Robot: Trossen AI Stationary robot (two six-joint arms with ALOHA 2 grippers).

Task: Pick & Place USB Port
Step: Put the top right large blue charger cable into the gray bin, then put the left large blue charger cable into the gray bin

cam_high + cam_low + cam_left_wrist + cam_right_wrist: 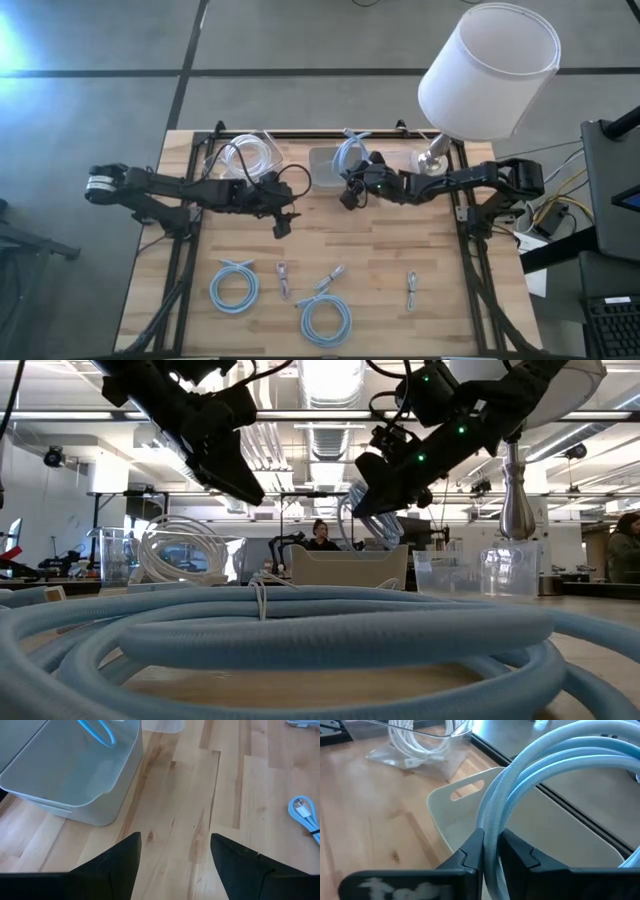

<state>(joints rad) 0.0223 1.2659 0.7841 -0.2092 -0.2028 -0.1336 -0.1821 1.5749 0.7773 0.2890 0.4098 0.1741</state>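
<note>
My right gripper (pixel 349 196) is shut on a light-blue coiled cable (pixel 350 153) over the pale translucent bin (pixel 322 172) at the table's far middle. The right wrist view shows the coil (pixel 555 765) arching away from the fingers above the bin (pixel 465 817). My left gripper (pixel 281 228) is open and holds nothing, hovering over bare wood just near-left of the bin (pixel 75 775). Two more blue coils (pixel 233 288) (pixel 325 320) and three short cable pieces (pixel 283 278) (pixel 330 278) (pixel 411 290) lie flat on the near half of the table. My right gripper pinches several strands of the blue coil together between its two fingers (pixel 490 847). The fingers lie across the strands. The coil is lifted clear, and its loop (pixel 570 750) arches over the bin's open top.
A clear container of white cables (pixel 245 158) stands left of the bin. A lamp with a white shade (pixel 490 70) and metal base (pixel 432 158) stands at the far right. A blue coil (pixel 300 635) fills the low view's foreground. Bare wood lies between the grippers and the near cables.
</note>
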